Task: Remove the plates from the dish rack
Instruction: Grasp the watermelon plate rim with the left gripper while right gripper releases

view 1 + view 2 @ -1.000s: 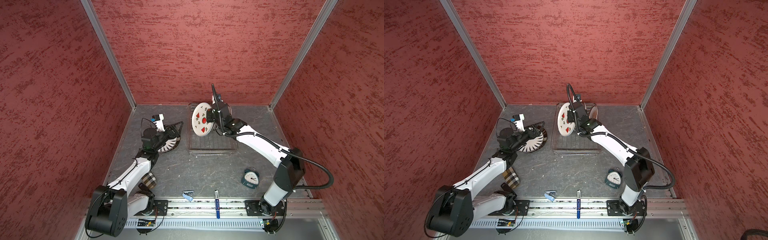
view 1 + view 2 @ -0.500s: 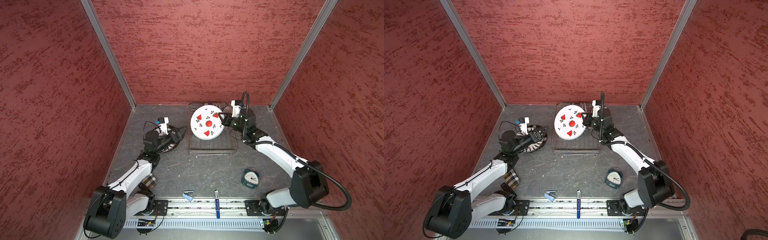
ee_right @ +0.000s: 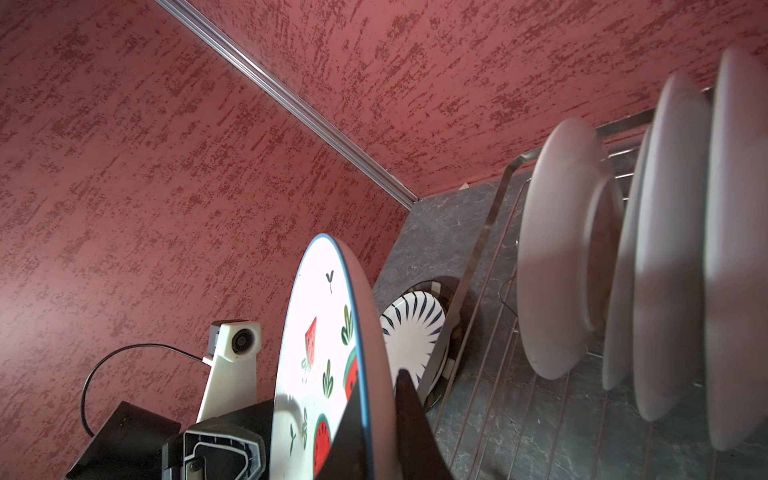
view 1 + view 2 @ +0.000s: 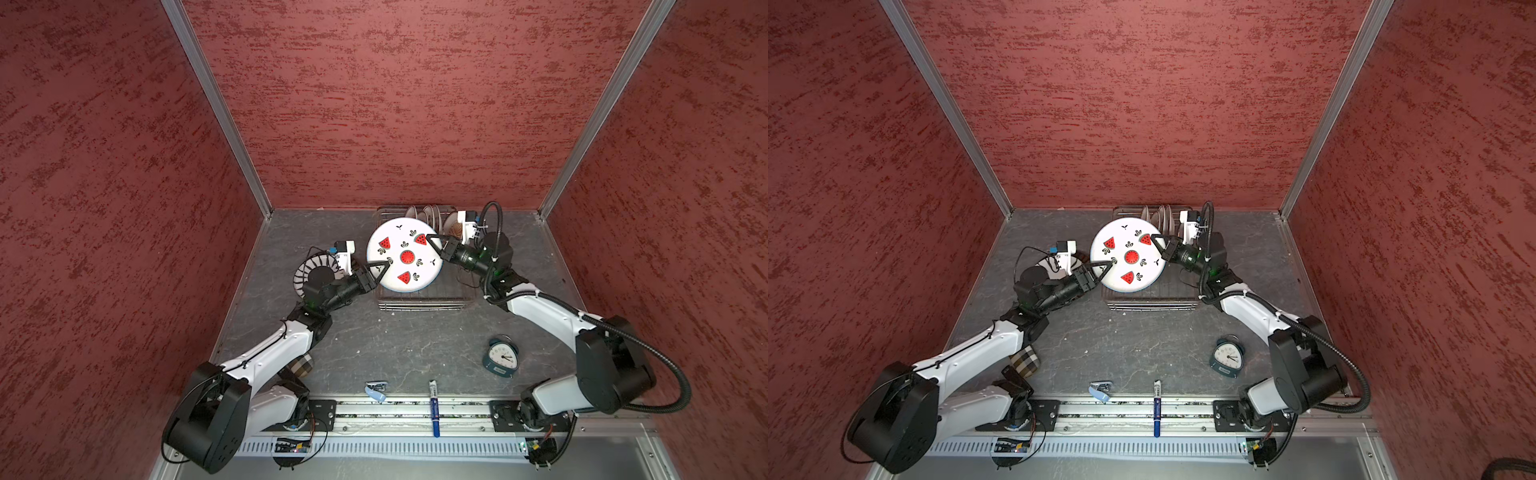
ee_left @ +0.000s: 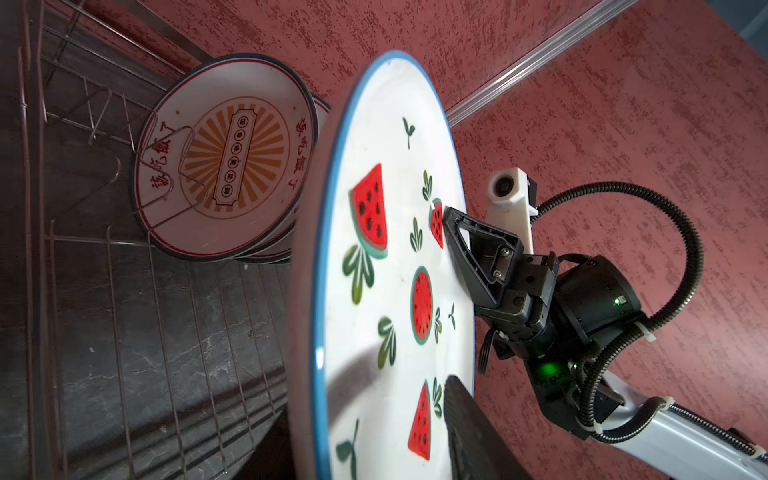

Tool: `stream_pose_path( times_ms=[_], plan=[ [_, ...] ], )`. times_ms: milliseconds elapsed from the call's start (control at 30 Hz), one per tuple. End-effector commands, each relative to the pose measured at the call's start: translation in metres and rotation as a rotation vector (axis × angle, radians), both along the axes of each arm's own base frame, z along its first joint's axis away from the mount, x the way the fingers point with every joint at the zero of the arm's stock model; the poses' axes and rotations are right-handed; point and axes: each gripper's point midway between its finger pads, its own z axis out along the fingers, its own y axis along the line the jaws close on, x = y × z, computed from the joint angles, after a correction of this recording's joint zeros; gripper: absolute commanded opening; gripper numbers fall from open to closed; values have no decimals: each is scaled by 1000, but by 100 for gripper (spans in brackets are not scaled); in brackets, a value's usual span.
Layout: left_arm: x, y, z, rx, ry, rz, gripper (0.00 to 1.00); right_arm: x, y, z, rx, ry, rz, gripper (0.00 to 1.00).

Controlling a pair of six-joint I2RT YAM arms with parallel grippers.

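R claw [image 4: 430, 240]: pinches watermelon plate [image 4: 405, 257] rim at 2 o'clock, above dish rack [image 4: 422, 305].
L claw [image 4: 383, 269]: straddles rim at 8 o'clock, prob. for handover; can't tell if clamped.

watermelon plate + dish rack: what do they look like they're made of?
Watermelon plate: probably glazed ceramic, though melamine can't be ruled out. The white face is glossy and shows a dark reflection in the left wrist view. It has a printed pattern and a thin blue rim line.
Dish rack: bare metal wire, likely stainless or chromed steel. Its thin silver rods carry bright highlights.
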Motion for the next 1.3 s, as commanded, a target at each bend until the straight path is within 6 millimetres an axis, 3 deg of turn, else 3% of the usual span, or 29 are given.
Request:
stream_pose_path(
  times_ms=[0,200,700,900,1067,1233,1267],
  plan=[
    [-1,2,-3,17,10,30,37,0,0,34,88,-112,12,10],
    [2,-4,-6,-11,44,8,21,-1,0,11,68,-86,13,13],
    [21,0,-13,-71,117,39,6,3,19,-27,-25,-17,103,30],
    [29,10,-18,-95,152,85,1,8,26,-37,-33,2,133,53],
    [34,25,-14,-133,142,122,0,12,30,-41,-58,18,152,66],
    [36,40,-9,-139,129,158,0,19,21,-40,-105,7,83,81],
    [36,44,-8,-139,128,168,0,20,19,-39,-116,0,65,94]
  ],
)
